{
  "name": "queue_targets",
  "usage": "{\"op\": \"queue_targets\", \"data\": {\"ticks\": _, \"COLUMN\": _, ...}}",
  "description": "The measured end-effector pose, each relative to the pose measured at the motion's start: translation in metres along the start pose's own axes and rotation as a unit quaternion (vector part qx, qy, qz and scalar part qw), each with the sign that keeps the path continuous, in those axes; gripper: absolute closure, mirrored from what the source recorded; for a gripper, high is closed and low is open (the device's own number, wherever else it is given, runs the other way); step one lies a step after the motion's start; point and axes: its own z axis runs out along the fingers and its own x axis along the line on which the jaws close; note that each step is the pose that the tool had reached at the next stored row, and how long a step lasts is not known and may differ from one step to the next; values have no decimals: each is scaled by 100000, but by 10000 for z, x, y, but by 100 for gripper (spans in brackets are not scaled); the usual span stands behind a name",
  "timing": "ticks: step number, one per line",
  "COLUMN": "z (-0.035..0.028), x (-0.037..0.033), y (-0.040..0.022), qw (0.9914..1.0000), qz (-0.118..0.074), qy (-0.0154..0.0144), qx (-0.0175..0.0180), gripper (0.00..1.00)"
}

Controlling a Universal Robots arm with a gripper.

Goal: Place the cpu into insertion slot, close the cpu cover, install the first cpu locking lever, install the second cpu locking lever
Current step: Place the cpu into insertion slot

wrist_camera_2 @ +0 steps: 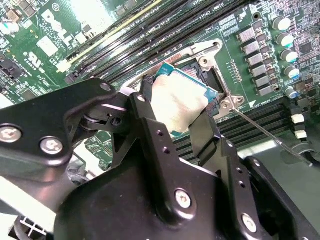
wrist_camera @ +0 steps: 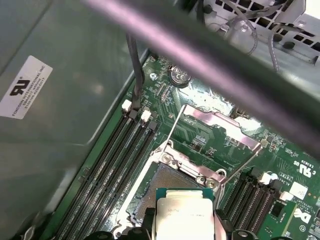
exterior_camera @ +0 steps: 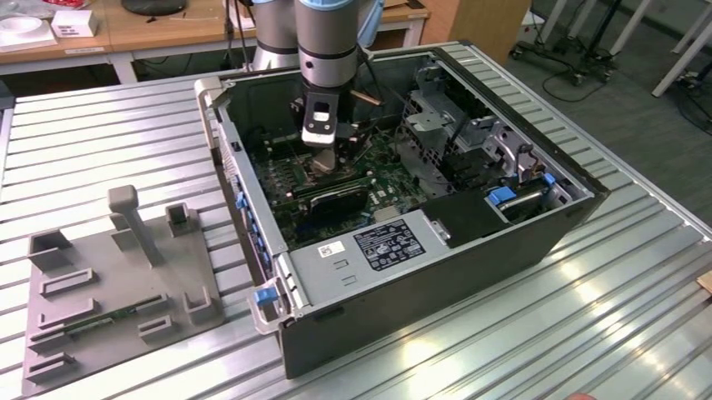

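– Slatted metal table (exterior_camera: 623,333), open computer case (exterior_camera: 468,283) lying on it, grey fixture plate (exterior_camera: 112,292) at the case's 8 o'clock in the exterior view. Arm?
– Reaching in. The gripper (exterior_camera: 323,160) is toward 11 o'clock of the case's middle, low over the motherboard (wrist_camera: 165,85).
– Grip state?
– Clenched on the cpu (wrist_camera_2: 182,100). The fingers (wrist_camera_2: 205,137) pinch two opposite edges, pale face up.
– Target?
– The insertion slot (wrist_camera: 157,190) is straight under the chip, beyond the fingertips. The chip is just above it and looks a bit tilted to the rim. Contact: can't tell.
– Cover?
– The cpu cover (wrist_camera: 222,126) is swung up, open, at the slot's 12 o'clock with the gripper side as 6. Clear of the path, I'd say.
– Levers?
– The locking lever (wrist_camera_2: 270,132) is unhooked, angled off the socket corner.
– Step?
– Placing the chip. Nothing closed yet.
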Motion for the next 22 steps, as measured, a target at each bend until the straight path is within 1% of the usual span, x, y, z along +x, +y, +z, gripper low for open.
{"op": "queue_targets", "data": {"ticks": 4, "z": -39, "x": -3, "y": 10, "qw": 100000, "qz": -5, "qy": 14, "qx": 2, "gripper": 46}}
{"op": "queue_targets", "data": {"ticks": 7, "z": -43, "x": -4, "y": 13, "qw": 100000, "qz": 136, "qy": 5, "qx": -5, "gripper": 46}}
{"op": "queue_targets", "data": {"ticks": 9, "z": -41, "x": -5, "y": 13, "qw": 99990, "qz": 1408, "qy": -140, "qx": -9, "gripper": 46}}
{"op": "queue_targets", "data": {"ticks": 11, "z": -39, "x": -5, "y": 13, "qw": 99946, "qz": 3277, "qy": -358, "qx": 0, "gripper": 46}}
{"op": "queue_targets", "data": {"ticks": 13, "z": -37, "x": -5, "y": 12, "qw": 99870, "qz": 5066, "qy": -564, "qx": 4, "gripper": 46}}
{"op": "queue_targets", "data": {"ticks": 15, "z": -35, "x": -5, "y": 12, "qw": 99762, "qz": 6850, "qy": -769, "qx": 4, "gripper": 46}}
{"op": "queue_targets", "data": {"ticks": 17, "z": -33, "x": -5, "y": 12, "qw": 99623, "qz": 8627, "qy": -966, "qx": 0, "gripper": 46}}
{"op": "queue_targets", "data": {"ticks": 20, "z": -32, "x": -5, "y": 12, "qw": 99376, "qz": 11083, "qy": -1251, "qx": 3, "gripper": 46}}
{"op": "queue_targets", "data": {"ticks": 21, "z": -33, "x": -5, "y": 12, "qw": 99306, "qz": 11689, "qy": -1319, "qx": 5, "gripper": 46}}
{"op": "queue_targets", "data": {"ticks": 22, "z": -33, "x": -5, "y": 12, "qw": 99288, "qz": 11838, "qy": -1331, "qx": 3, "gripper": 46}}
